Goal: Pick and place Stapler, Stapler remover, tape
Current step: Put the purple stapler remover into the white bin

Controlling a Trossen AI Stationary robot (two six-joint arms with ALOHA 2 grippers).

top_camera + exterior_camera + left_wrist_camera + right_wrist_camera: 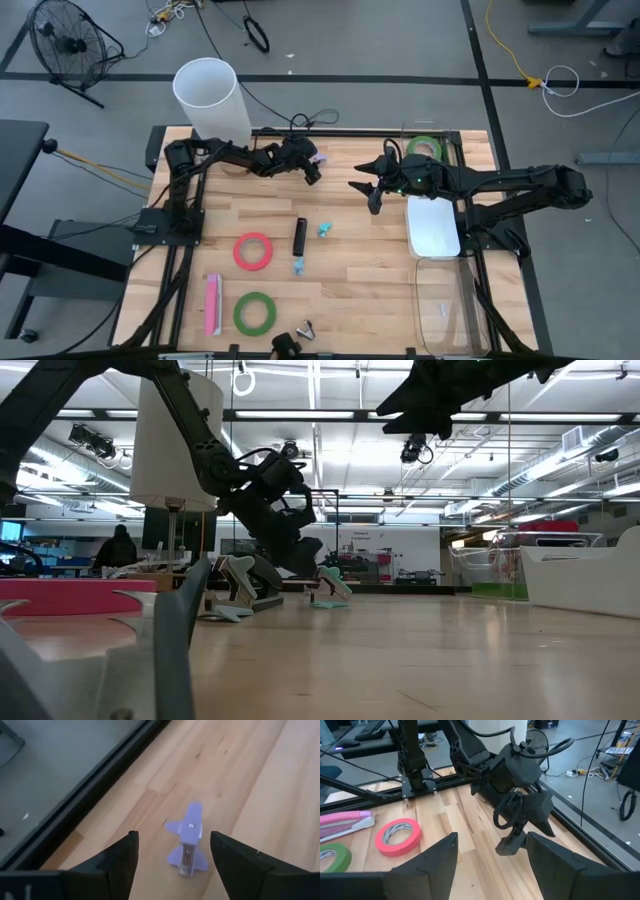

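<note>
The lilac staple remover lies on the counter near its far edge, between the spread fingers of the left hand, which holds nothing. It looks light, small, hard plastic, likely to skid, so I would pinch it across its narrow body, not the flared wings. The right hand, wide and empty, hangs just to the right and could crowd the lift, while the red-pink tape, green tape and black stapler lie well apart nearer the front.
</note>
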